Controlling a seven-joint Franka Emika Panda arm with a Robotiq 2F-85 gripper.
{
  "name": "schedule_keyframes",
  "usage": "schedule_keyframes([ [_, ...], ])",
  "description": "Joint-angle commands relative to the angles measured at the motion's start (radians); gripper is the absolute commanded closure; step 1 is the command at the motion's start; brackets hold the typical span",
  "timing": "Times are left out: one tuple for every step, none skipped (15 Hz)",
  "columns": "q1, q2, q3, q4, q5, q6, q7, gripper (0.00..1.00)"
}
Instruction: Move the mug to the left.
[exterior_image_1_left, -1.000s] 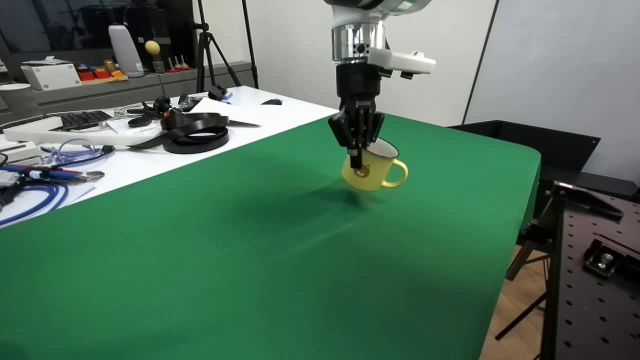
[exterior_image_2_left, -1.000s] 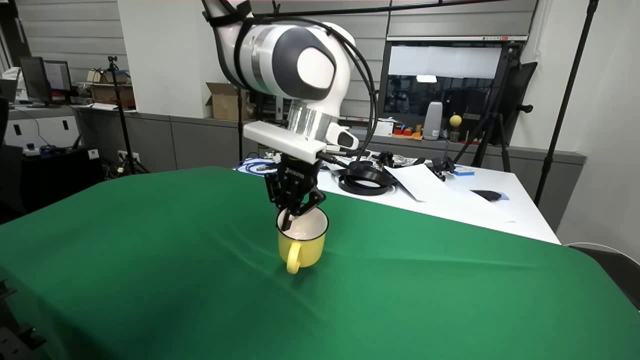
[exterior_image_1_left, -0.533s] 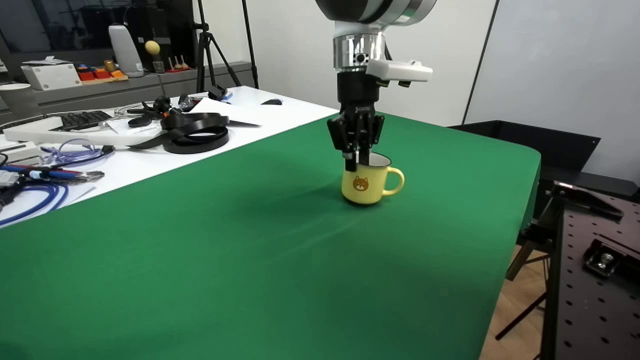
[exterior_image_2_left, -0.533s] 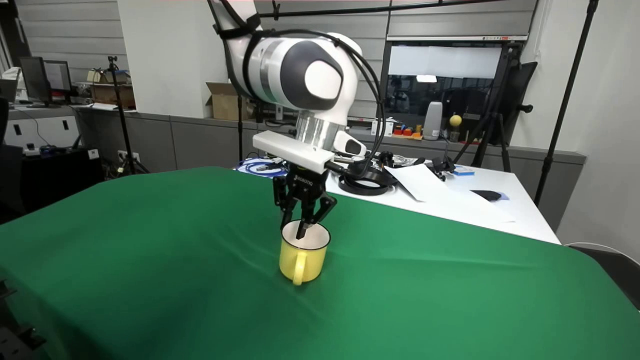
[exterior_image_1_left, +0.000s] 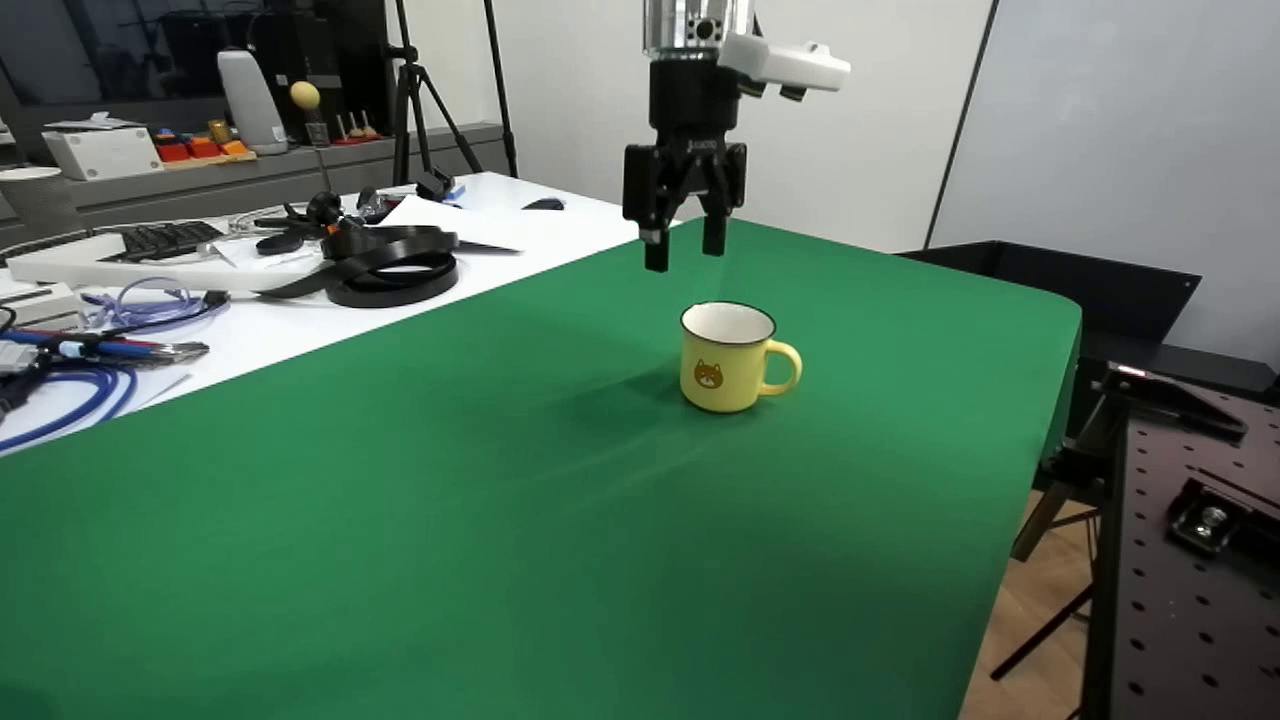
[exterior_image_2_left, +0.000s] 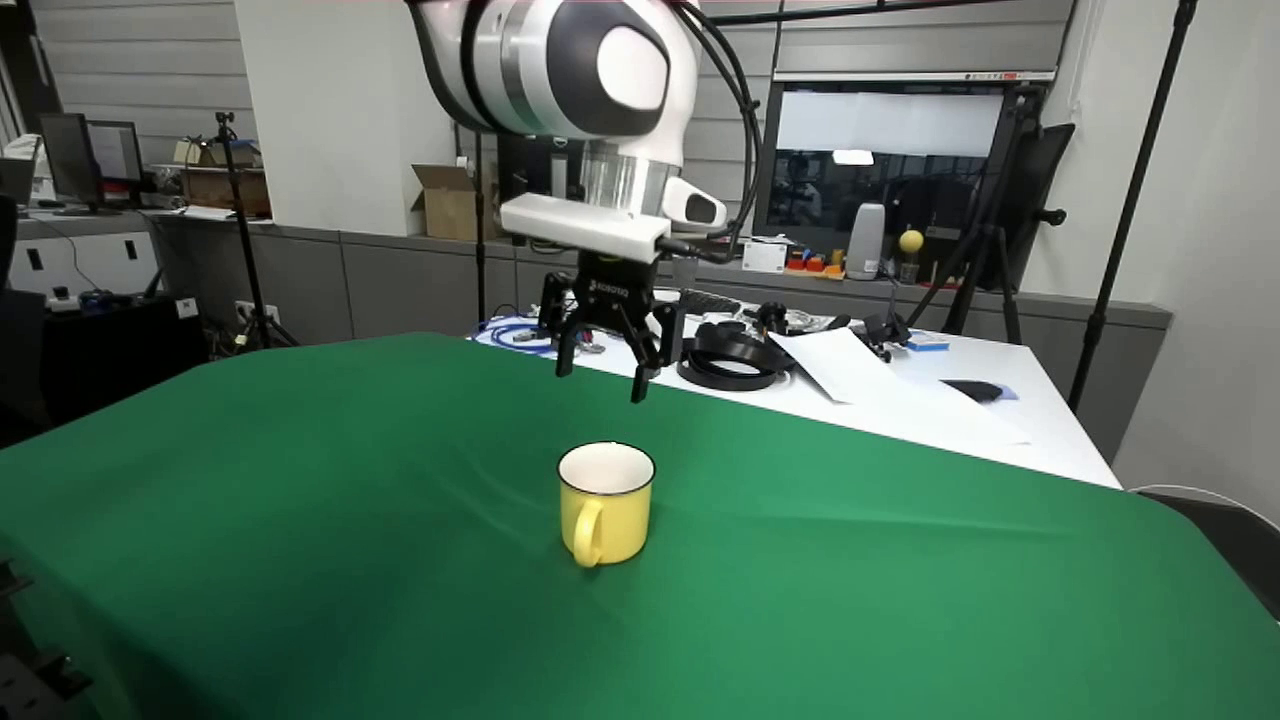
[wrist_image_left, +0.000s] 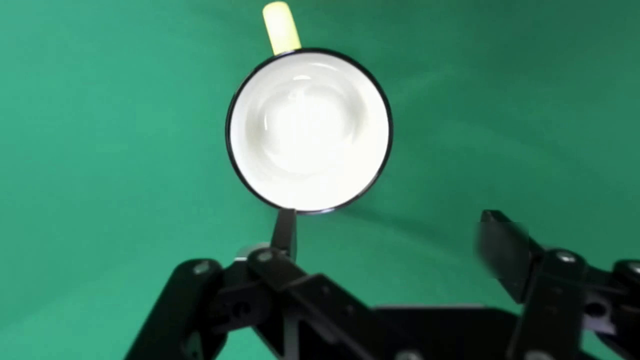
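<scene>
As an exterior view is crossed from its nine o'clock edge, a blue cable (exterior_image_1_left: 98, 402) is found on the white table (exterior_image_1_left: 600, 225), at nine o'clock from the yellow mug (exterior_image_1_left: 725, 358). Between nine and ten o'clock a keyboard (exterior_image_1_left: 172, 240) is passed, then a black strap coil (exterior_image_1_left: 395, 293); a black tripod (exterior_image_1_left: 403, 125) is seen at ten. Next the gripper (exterior_image_1_left: 685, 253) is reached, held higher than the mug and apart from it, between eleven and twelve o'clock. Its jaws are spread, with a gap shown in both exterior views. In the wrist view the tip of the nearer finger (wrist_image_left: 286, 232) is seen to overlap the mug's dark rim (wrist_image_left: 391, 131) between six and seven o'clock, while the farther finger (wrist_image_left: 502, 250) is placed at four; its tip is blurred there, so its outline cannot fairly be given. The mug is stood upright on the green cloth (exterior_image_1_left: 500, 560), its pale inside facing up. A brown animal face (exterior_image_1_left: 708, 375) is printed on its side toward seven o'clock, and its handle (exterior_image_1_left: 794, 366) is turned to three, or to between eleven and twelve in the wrist view. At four o'clock from the mug, a dark perforated board (exterior_image_1_left: 1170, 650) is seen.
</scene>
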Motion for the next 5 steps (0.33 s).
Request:
schedule_keyframes([
  [0.038, -0.14, -0.009, -0.081, -0.041, 0.046, 0.069, 0.0],
  [0.042, -0.162, -0.009, -0.087, -0.038, 0.043, 0.086, 0.0],
  [0.045, -0.187, -0.009, -0.099, -0.035, 0.037, 0.09, 0.0],
  [0.046, -0.207, -0.009, -0.11, -0.031, 0.039, 0.09, 0.0],
  [0.047, -0.228, -0.009, -0.119, -0.025, 0.027, 0.09, 0.0],
])
